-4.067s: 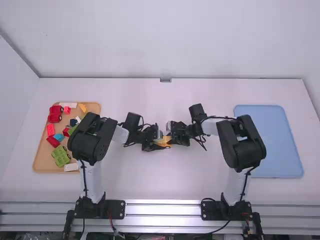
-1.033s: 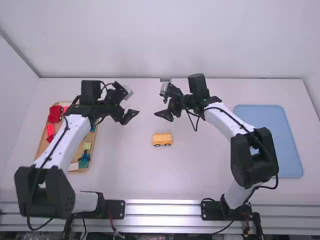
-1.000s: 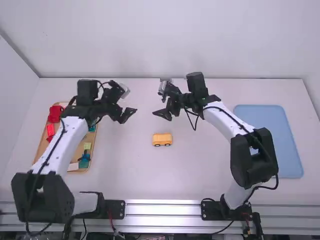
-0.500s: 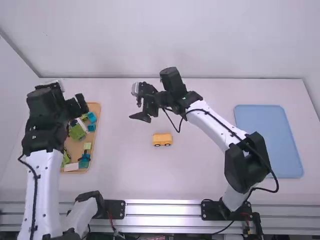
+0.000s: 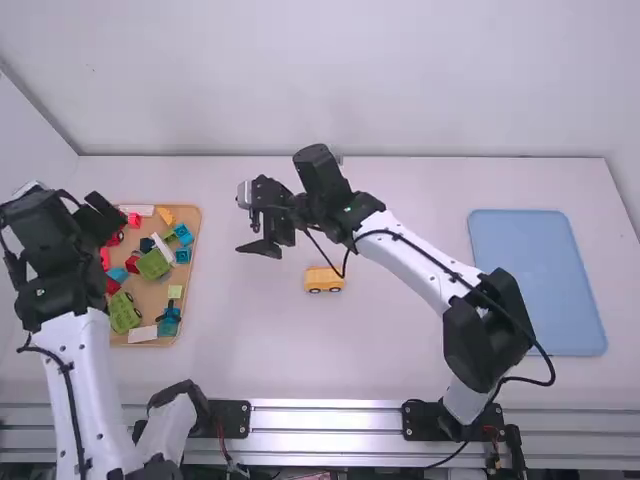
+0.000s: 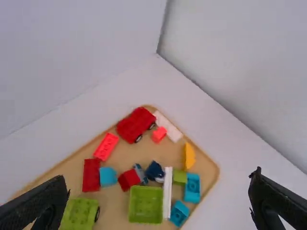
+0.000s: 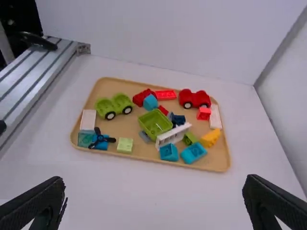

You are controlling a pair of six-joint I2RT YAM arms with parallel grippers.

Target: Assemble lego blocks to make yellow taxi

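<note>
High view's got the yellow toy car [image 5: 324, 279] sitting around the middle of the counter [image 5: 400, 330], wheels facing the near side. Left tool [image 5: 100, 212] is up by the far-left part of the tan tray [image 5: 150, 296], fingers spread wide. Right tool [image 5: 258, 234] is wide open too, left of the car and a bit farther back. Tan tray's holding loose blocks plus a green wheeled base [image 7: 114, 105]; blue tray [image 5: 540, 282] is off to the right.
</note>
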